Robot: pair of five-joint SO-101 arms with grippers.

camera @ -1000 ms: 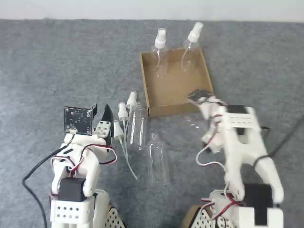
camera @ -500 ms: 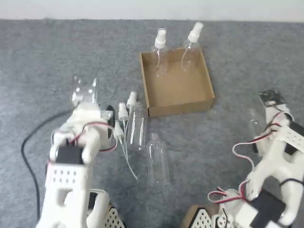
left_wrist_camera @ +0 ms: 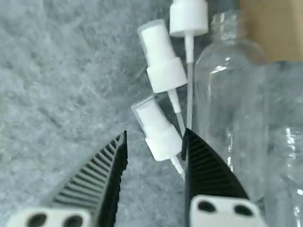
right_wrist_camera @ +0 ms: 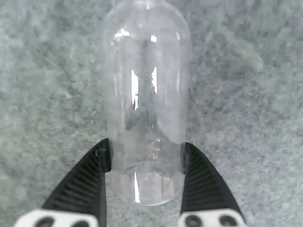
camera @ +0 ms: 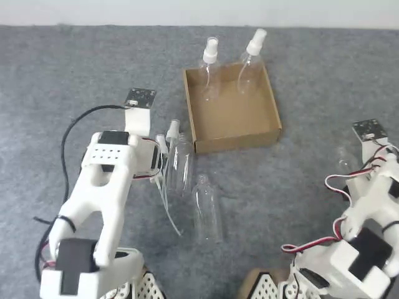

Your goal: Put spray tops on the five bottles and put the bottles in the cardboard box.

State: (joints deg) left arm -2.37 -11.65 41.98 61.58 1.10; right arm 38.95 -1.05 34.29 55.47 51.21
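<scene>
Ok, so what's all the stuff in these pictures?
table: one, grey, under everything.
cardboard box: one, brown, far middle of table.
capped bottles: two, clear, white tops, in the box.
open bottles: two, clear, lying beside the box.
held bottle: one, clear, table's right side.
spray tops: three, white, loose by the open bottles.
left gripper: one, black, open around a spray top.
right gripper: one, black, shut on the held bottle.
</scene>
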